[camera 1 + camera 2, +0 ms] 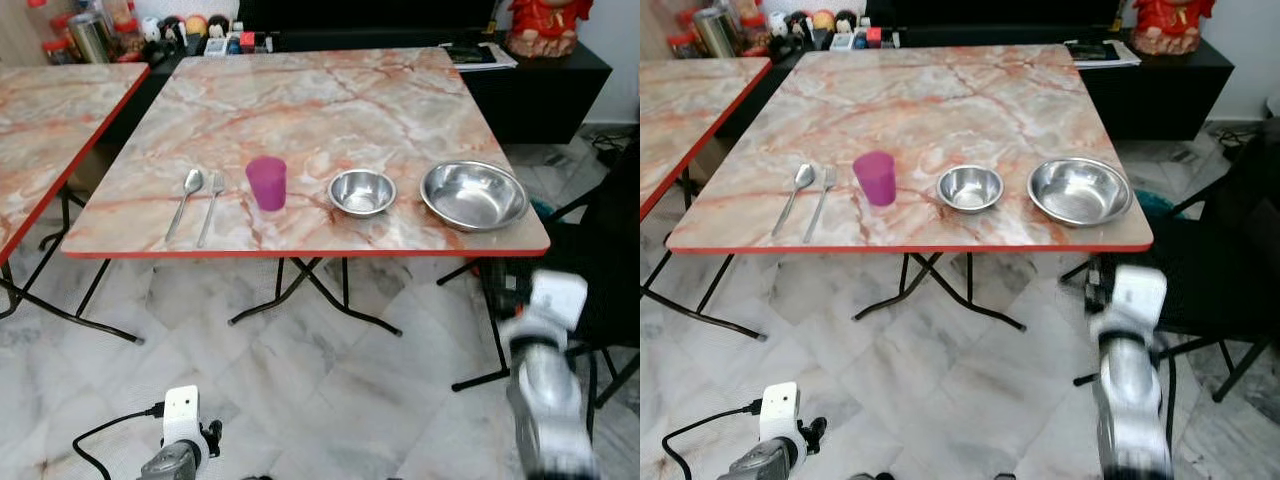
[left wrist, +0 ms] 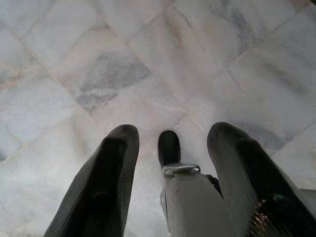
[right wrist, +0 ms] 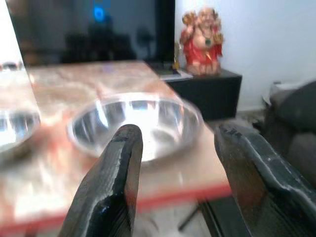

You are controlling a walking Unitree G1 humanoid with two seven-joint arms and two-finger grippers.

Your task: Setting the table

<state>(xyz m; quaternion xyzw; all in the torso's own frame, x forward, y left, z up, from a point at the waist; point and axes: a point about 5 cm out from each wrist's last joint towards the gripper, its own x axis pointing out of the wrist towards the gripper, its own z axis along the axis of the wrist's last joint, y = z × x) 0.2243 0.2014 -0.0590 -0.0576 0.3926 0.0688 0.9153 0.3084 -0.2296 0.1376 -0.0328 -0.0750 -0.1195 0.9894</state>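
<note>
Two steel bowls (image 1: 474, 194) near table (image 1: 300, 100) edge, both end effectors (image 3: 177, 163) (image 2: 170, 163) spread empty, cup (image 1: 266, 183) alongside.

The robot's right arm (image 1: 545, 395) rises at the right, forearm lifted, its right gripper (image 3: 180, 168) with both black fingers spread wide apart. The left arm (image 1: 178, 450) hangs low at the robot's left, the left gripper (image 2: 173, 163) pointing down, fingers parted.
</note>
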